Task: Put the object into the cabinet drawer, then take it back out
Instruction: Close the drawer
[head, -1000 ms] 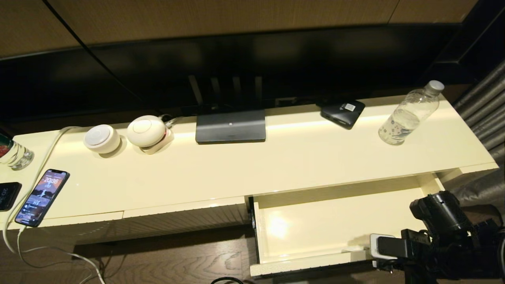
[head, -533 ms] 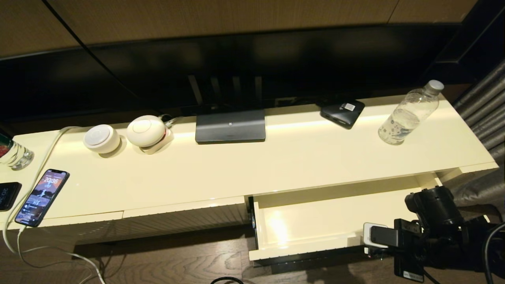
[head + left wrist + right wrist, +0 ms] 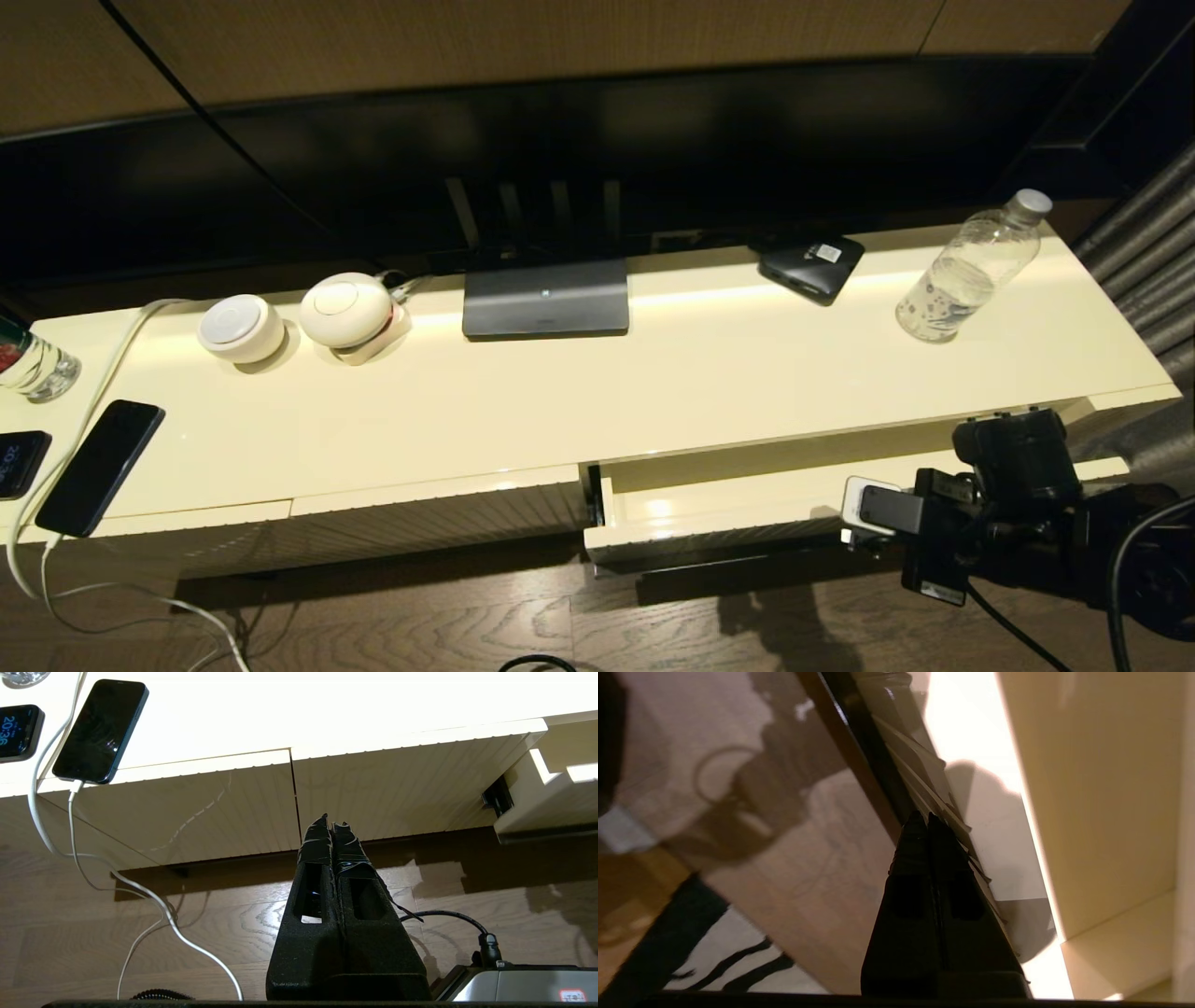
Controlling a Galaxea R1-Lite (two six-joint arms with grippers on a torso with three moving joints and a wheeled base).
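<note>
Head view: the small clear plastic water bottle point(image 3: 969, 269) stands on the cabinet top, while the glossy cream ribbed drawer point(image 3: 719, 523) is nearly closed, apparently the closing step; next, a final push.

Right wrist view: the right gripper point(image 3: 923, 820), fingers together, holding nothing, presses the drawer edge.

Left wrist view: the left gripper point(image 3: 330, 826) hangs closed, idle.

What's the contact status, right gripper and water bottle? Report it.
Apart. Head view: the water bottle stands on the cabinet top, while the right gripper is down at the cabinet drawer front, well below it.
</note>
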